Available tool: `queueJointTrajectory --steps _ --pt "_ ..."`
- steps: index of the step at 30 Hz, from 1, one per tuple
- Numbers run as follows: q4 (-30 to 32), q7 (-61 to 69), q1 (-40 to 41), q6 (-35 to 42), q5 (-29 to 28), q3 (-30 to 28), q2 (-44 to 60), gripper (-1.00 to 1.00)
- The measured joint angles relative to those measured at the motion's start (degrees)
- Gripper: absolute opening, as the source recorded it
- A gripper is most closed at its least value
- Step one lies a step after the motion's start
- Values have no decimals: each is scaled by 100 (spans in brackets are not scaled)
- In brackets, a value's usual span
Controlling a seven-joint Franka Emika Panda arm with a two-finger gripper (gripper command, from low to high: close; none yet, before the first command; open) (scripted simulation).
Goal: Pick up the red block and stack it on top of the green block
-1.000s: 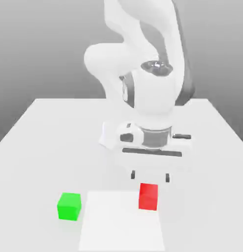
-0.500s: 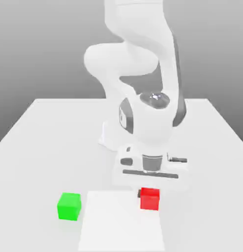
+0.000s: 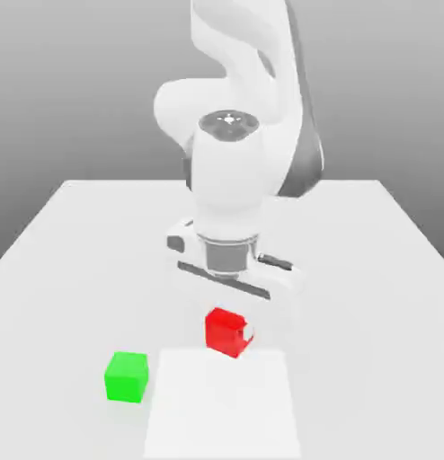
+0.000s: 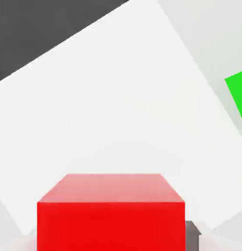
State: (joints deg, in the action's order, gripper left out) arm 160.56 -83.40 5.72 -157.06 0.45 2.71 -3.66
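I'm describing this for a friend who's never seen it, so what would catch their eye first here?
Probably the bright red block, held in the gripper beneath the big white arm, near the middle of the exterior view. Next would be the green block on the table, toward the exterior view's left, beside a bright white square. Against so much white and grey, those two colors stand out.
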Motion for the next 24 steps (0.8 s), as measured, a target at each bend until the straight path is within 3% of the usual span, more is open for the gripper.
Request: queueJointTrajectory --steps 12,20,21,24 --pt "-376 -2260 1128 445 -94 -597 -67 -100" --pt "-458 -2349 1233 -549 9 -539 1006 -100" --pt "-459 -2321 1244 -663 46 -517 1125 100" --pt "-459 -2321 1244 -663 46 -517 1125 100"
